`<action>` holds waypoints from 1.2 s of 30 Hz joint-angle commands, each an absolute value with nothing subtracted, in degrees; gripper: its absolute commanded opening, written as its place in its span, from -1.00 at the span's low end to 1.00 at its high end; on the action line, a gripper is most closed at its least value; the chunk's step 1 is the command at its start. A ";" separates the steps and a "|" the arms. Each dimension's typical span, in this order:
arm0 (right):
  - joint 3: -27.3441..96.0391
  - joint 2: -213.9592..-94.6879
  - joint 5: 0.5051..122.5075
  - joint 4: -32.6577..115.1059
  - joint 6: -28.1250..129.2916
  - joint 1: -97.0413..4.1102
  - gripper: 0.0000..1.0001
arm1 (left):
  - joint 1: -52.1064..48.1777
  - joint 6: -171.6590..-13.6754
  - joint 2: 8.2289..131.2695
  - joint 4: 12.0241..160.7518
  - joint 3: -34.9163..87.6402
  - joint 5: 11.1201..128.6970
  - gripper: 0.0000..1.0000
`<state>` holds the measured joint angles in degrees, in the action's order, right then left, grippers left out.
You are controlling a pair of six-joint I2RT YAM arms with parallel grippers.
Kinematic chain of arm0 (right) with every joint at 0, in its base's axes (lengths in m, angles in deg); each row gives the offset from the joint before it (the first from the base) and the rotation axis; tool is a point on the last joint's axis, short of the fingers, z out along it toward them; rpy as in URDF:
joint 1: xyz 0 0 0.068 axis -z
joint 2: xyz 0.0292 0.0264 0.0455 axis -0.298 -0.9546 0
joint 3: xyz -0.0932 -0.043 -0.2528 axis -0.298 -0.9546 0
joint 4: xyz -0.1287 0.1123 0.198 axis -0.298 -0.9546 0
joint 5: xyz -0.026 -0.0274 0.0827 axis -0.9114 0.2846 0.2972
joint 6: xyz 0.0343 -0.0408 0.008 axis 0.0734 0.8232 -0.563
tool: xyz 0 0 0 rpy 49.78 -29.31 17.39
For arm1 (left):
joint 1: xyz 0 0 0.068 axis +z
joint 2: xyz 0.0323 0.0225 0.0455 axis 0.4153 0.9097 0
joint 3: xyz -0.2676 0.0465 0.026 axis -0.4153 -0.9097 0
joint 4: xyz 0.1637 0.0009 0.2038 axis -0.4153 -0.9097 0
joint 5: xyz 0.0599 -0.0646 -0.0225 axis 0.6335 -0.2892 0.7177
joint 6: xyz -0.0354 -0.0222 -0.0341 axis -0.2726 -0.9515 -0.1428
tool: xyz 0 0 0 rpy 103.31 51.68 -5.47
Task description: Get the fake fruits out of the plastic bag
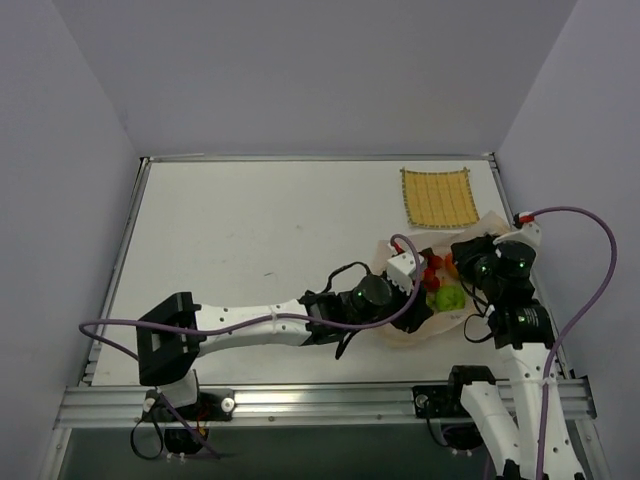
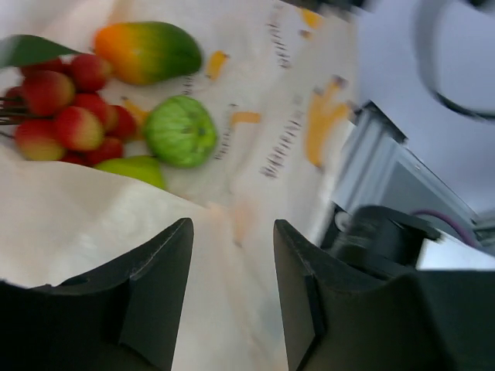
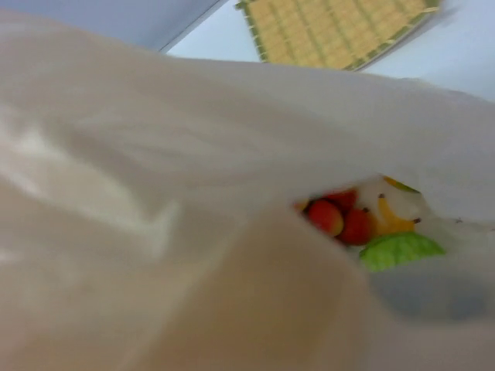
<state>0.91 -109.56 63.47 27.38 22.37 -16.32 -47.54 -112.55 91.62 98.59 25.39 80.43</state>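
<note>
— Where do we find the fake fruits?

— Inside the plastic bag (image 1: 412, 336), all of them. We see the cluster of red berries (image 2: 66, 104), the green round one (image 2: 180, 130) touching it, and the orange-and-green one (image 2: 147, 51) just beside both, lying on the bag's printed film.

— And our left gripper (image 2: 232, 232)?

— Over the bag, near the fruits. Its fingers (image 2: 158, 286) stand partly apart, with bag film showing in the gap.

— The right gripper (image 1: 462, 252)?

— At the bag's right side. Film fills its own camera, so we cannot tell how its jaws stand.

— Anything else?

— The yellow woven mat (image 1: 437, 196), just beyond the bag's far edge.
</note>
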 commanded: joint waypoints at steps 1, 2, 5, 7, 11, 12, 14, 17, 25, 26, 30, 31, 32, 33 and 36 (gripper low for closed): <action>2.05 -115.50 50.01 30.55 25.67 -16.37 -0.81 | -50.26 -111.93 91.54 98.43 24.60 80.10 -0.12; 1.26 -118.30 49.30 32.48 26.02 -16.20 -0.91 | -50.52 -112.29 92.16 99.39 24.16 80.89 -0.12; -2.51 -123.49 50.17 39.50 24.97 -15.15 -1.00 | -50.09 -112.47 94.62 100.54 23.01 82.21 -0.14; -5.15 -125.53 51.14 44.60 23.83 -14.62 -1.00 | -49.47 -111.94 95.59 101.68 22.66 82.92 -0.14; -9.55 -134.47 53.25 55.34 22.42 -9.71 -1.00 | -48.50 -110.88 96.91 104.23 22.05 82.83 -0.15; -10.17 -136.24 53.69 56.49 22.42 -9.17 -1.00 | -48.24 -110.71 97.61 104.93 21.78 82.65 -0.15; -10.61 -140.11 57.02 59.04 22.68 -9.25 -1.00 | -47.54 -110.27 98.49 107.56 20.73 82.21 -0.15; -11.14 -138.74 57.30 57.30 23.99 -12.06 -0.89 | -45.52 -111.75 100.25 110.02 20.03 79.67 -0.17; -12.98 -119.42 62.12 42.98 25.76 -16.72 0.99 | -44.02 -112.29 97.88 111.09 21.60 78.17 -0.18; -13.16 -117.99 64.82 42.53 25.24 -16.81 1.00 | -44.02 -112.29 97.88 110.66 22.13 78.26 -0.18; -12.81 -115.08 71.77 42.17 21.37 -16.99 1.00 | -43.76 -113.08 99.02 109.69 24.59 79.83 -0.24; -12.46 -114.99 73.10 42.00 20.93 -16.99 1.00 | -43.58 -113.43 99.37 109.60 25.64 79.75 -0.25; -12.20 -114.73 74.42 42.08 20.49 -16.99 0.97 | -43.41 -114.30 99.55 109.60 26.08 79.66 -0.26; -11.59 -114.64 76.95 42.08 19.96 -16.99 0.96 | -43.14 -114.66 99.81 109.68 26.78 79.49 -0.27; -9.74 -113.85 79.87 39.28 19.43 -16.99 0.95 | -42.62 -115.54 99.90 110.12 27.67 79.58 -0.29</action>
<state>-12.38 -114.78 73.24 41.83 21.08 -16.65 -43.58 -113.67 100.64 107.90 24.06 79.08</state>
